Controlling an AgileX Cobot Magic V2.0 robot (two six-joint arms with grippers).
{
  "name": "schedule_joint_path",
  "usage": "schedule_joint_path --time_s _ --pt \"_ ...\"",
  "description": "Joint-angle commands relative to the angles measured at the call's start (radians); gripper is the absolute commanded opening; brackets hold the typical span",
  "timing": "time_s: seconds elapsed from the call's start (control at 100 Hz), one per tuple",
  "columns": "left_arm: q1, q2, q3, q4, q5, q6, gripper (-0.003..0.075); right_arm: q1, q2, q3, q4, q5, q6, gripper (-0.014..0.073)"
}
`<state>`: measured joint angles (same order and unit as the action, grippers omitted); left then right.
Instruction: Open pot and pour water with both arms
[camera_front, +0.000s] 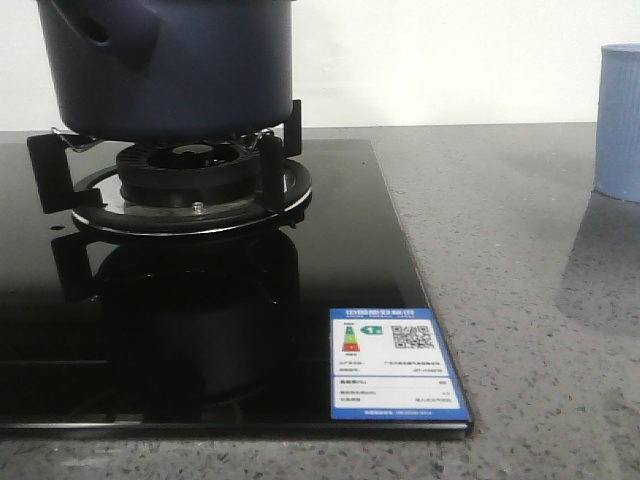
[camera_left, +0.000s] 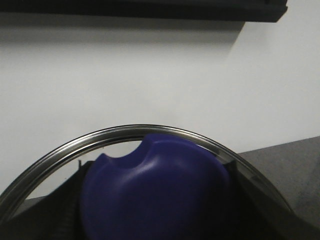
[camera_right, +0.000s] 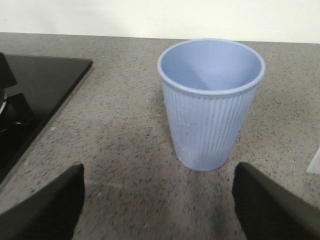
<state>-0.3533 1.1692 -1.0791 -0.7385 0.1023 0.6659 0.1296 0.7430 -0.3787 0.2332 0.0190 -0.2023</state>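
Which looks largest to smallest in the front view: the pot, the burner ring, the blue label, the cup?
1. pot, though cut off at the top edge.
2. burner ring.
3. blue label, which sits nearest the camera, so its look is inflated.
4. cup, only partly in frame, so unsure.

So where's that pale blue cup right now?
The cup stands upright on the grey counter, to the right of the black stove, with the right claw open just in front of it.
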Motion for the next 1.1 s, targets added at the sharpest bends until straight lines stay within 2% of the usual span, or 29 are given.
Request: schedule_joint_path --time_s 0.0,0.25,0.51,0.65,0.84,1.09 --pt "0.02 -0.045 -0.034 -0.012 -0.086 -0.006 0.0326 0.001 0.09 -0.025 -0.003 -0.193 -0.011 0.0529" --pt "0.032 -0.064 -0.034 -0.012 -0.076 -0.006 0.0326 0.001 0.309 -0.025 0.028 -0.429 -0.011 0.0529" --pt "0.032 -0.064 -0.034 -0.012 -0.066 -0.006 0.0326 0.001 0.4 -0.025 0.065 -0.569 -0.011 0.0529" --pt "0.032 -0.064 -0.034 -0.012 -0.066 -0.006 0.0326 0.001 0.437 -0.029 0.065 -0.591 -0.011 0.0531" --pt "0.032 -0.064 -0.034 -0.012 -0.066 -0.006 0.0326 0.001 0.485 -0.029 0.006 -0.641 0.009 0.0532" --pt "0.032 -0.064 -0.034 -0.012 -0.066 -0.006 0.0326 0.001 0.568 -0.029 -0.009 -0.78 0.009 0.0532"
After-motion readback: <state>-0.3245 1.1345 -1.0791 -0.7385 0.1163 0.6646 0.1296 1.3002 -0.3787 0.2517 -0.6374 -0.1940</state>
